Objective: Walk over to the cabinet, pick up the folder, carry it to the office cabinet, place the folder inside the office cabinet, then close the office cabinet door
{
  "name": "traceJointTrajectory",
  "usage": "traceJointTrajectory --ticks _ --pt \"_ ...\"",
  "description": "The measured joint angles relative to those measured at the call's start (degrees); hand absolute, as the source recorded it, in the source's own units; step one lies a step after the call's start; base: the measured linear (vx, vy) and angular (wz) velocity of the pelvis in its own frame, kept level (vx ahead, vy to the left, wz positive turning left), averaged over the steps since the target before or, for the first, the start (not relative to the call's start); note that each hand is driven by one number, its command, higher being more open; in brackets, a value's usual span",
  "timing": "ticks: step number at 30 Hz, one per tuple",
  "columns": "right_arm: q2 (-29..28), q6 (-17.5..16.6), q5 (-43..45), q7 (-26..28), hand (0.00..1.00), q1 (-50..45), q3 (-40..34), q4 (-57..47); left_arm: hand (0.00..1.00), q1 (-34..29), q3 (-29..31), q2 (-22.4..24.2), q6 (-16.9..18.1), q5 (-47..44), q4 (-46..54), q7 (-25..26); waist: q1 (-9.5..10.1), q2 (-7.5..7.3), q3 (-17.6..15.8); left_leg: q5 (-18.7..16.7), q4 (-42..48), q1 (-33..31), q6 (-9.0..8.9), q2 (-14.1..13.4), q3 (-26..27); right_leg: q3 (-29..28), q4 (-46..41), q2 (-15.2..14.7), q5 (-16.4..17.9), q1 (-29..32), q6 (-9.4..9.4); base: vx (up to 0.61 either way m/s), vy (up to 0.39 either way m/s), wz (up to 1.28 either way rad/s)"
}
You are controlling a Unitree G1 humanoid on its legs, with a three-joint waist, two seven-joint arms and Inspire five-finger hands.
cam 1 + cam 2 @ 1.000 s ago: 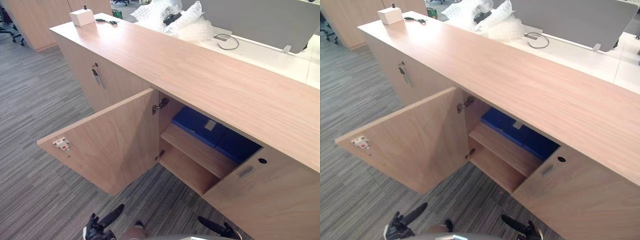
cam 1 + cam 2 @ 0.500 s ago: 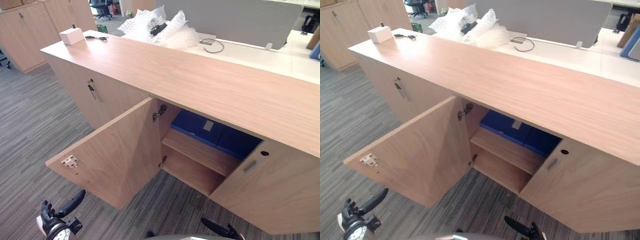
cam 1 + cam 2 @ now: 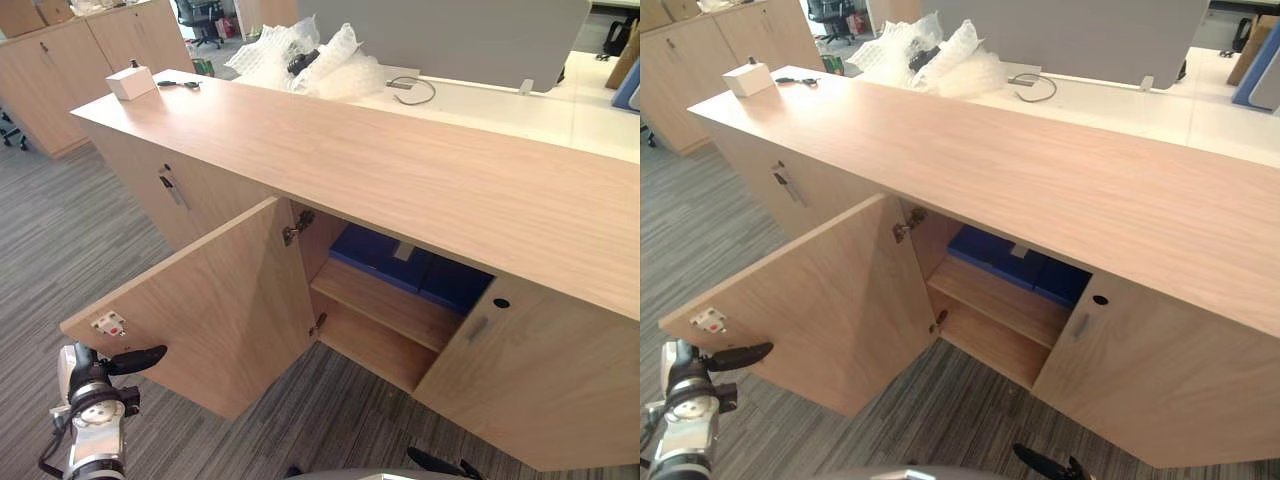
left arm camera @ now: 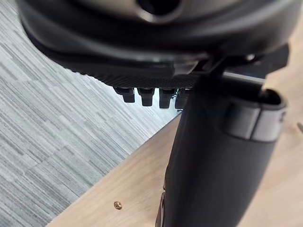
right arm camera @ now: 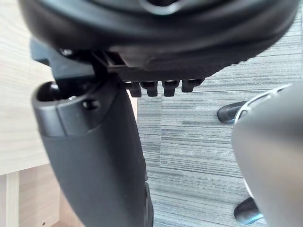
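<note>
One step of the task appeared to remain: closing the office cabinet (image 3: 400,150) door. The blue folder (image 3: 385,252) lay flat on the upper shelf (image 3: 390,305) inside the open compartment, well apart from both hands and held by neither, so pickup, carry and placement were judged complete. The left door (image 3: 225,305) stood swung wide open over the carpet floor (image 3: 60,220). The adjoining right door (image 3: 540,385) was closed. The left hand (image 3: 92,388) was raised just beside the free edge of the open door, below the white latch plate (image 3: 108,323), with the folder ahead of it and off to its right. Its thumb (image 4: 213,161) extended over the wood of the door, and its fingers (image 4: 147,97) sat in a relaxed row beyond, grasping nothing. Contact between the thumb and the door panel could not be confirmed. The right hand (image 3: 430,461) hung low, near the carpet in front of the closed right door, with fingers released and empty. The left hand's position was judged suitable for pushing the door's free edge toward the cabinet body to shut it.
</note>
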State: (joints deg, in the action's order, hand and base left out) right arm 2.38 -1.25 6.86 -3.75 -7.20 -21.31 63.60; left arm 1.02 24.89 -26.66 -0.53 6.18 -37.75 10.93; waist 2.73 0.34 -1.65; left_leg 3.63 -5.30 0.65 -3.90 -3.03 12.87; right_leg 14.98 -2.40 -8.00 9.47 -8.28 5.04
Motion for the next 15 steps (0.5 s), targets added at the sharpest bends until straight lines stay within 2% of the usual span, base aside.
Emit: traceJointTrajectory --ticks 6,8,15 --pt "-0.64 -0.12 0.0 1.16 1.0 0.33 0.04 0.4 1.0 0.38 -6.61 -6.03 -0.01 0.74 -0.2 -0.84 0.46 -0.92 0.39 0.12 0.32 0.31 -0.14 -1.62 -1.51 -0.34 -4.68 0.67 -0.28 1.16 -0.4 0.05 0.009 0.16" --pt "-0.87 -0.13 0.0 1.34 1.0 0.88 0.05 1.17 1.0 1.14 -6.74 -6.63 -0.01 0.74 -1.01 -1.01 0.49 -0.98 0.44 0.13 0.32 0.31 -0.16 -1.98 -1.52 -1.0 -4.47 1.05 -0.88 1.2 -0.85 -0.01 -0.004 -0.06" --pt "-0.61 -0.13 0.05 1.35 1.0 1.02 0.02 1.41 1.0 3.08 -10.18 -7.08 0.02 0.65 -2.86 -1.29 0.56 -0.25 0.22 1.17 0.31 -0.24 0.22 -1.93 -1.29 -1.33 -3.48 0.95 -2.44 1.71 -0.23 -0.09 0.012 -0.06"
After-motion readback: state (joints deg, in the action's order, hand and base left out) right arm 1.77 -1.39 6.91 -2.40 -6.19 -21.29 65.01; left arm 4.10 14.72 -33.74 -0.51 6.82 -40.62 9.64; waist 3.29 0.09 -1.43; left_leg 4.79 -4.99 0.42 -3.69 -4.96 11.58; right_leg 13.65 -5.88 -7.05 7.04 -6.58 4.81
